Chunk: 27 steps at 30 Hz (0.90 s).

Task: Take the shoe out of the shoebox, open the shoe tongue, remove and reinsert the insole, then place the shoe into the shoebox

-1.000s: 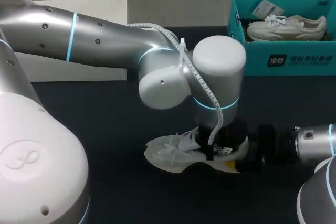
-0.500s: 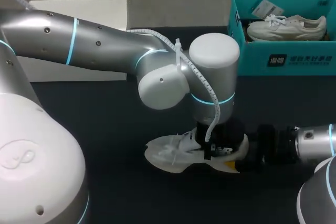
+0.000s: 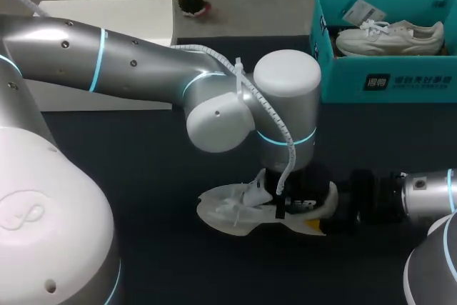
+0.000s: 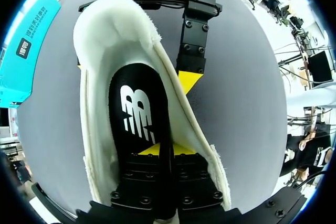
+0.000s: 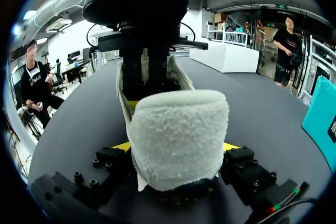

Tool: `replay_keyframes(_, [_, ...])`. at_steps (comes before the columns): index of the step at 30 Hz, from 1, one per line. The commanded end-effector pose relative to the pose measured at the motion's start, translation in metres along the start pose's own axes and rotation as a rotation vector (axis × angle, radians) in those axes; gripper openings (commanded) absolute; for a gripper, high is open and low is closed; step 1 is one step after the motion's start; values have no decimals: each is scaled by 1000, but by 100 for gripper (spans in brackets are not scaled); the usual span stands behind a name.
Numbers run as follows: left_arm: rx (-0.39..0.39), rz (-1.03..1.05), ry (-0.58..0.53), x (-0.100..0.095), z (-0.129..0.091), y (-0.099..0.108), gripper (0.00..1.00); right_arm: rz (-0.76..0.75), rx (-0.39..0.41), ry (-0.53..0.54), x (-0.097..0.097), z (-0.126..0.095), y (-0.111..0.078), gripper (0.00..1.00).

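Observation:
A white shoe (image 3: 239,208) lies on the dark table, toe to the left. My left gripper (image 3: 288,203) comes straight down into its opening. In the left wrist view it (image 4: 164,149) sits at the black insole (image 4: 135,108) inside the shoe (image 4: 97,129); a dark strip runs up between its yellow tips. My right gripper (image 3: 315,211) comes in from the right and is shut on the heel. In the right wrist view its yellow tips press both sides of the fuzzy heel (image 5: 178,135). The teal shoebox (image 3: 389,80) stands at the back right.
A second white shoe (image 3: 389,37) lies inside the shoebox. A white box stands at the back left. My left arm's big elbow and wrist hang over the table's middle. Bare dark table shows in front of the shoe.
My left arm's wrist has shifted slightly left and lower over the shoe. The shoe and my right arm have stayed where they were.

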<state>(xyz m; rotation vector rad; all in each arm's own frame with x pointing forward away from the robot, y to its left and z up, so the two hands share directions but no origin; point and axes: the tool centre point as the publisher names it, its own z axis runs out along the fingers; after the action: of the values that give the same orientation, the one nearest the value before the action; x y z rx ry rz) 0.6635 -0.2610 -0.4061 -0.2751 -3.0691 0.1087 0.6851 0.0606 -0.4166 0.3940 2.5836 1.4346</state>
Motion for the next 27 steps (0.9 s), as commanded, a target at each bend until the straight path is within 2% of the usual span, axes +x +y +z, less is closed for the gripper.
replay_keyframes(1, [-8, 0, -1, -1, 11, -1, 19, 1, 4, -4, -1, 1, -1, 0])
replay_keyframes(4, [-10, -5, 0, -2, 13, 0, 32, 1, 4, -4, -1, 1, -1, 0])
replay_keyframes(6, [-14, -5, 3, -2, 15, 0, 34, 1, 4, -4, -1, 1, -1, 0])
replay_keyframes(13, [-28, -9, -5, -8, 26, 1, 29, 1, 4, -4, -1, 1, -1, 0])
replay_keyframes(15, [-29, -15, -35, -12, 31, 1, 31, 1, 4, -4, -1, 1, -1, 0])
replay_keyframes(22, [-51, -50, -155, -25, 42, 5, 29, 1, 4, -4, -1, 1, -1, 0])
replay_keyframes(23, [-58, -59, -171, -26, 43, 6, 25, 1, 4, -4, -1, 1, -1, 0])
replay_keyframes(24, [-56, -66, -179, -27, 43, 6, 15, 1, 4, -4, -1, 1, -1, 0])
replay_keyframes(25, [-57, -73, -184, -28, 43, 7, 0, 1, 4, -4, -1, 1, -1, 0])
replay_keyframes(27, [-58, -79, -186, -28, 43, 9, 0, 1, 4, -4, -1, 1, -1, 0])
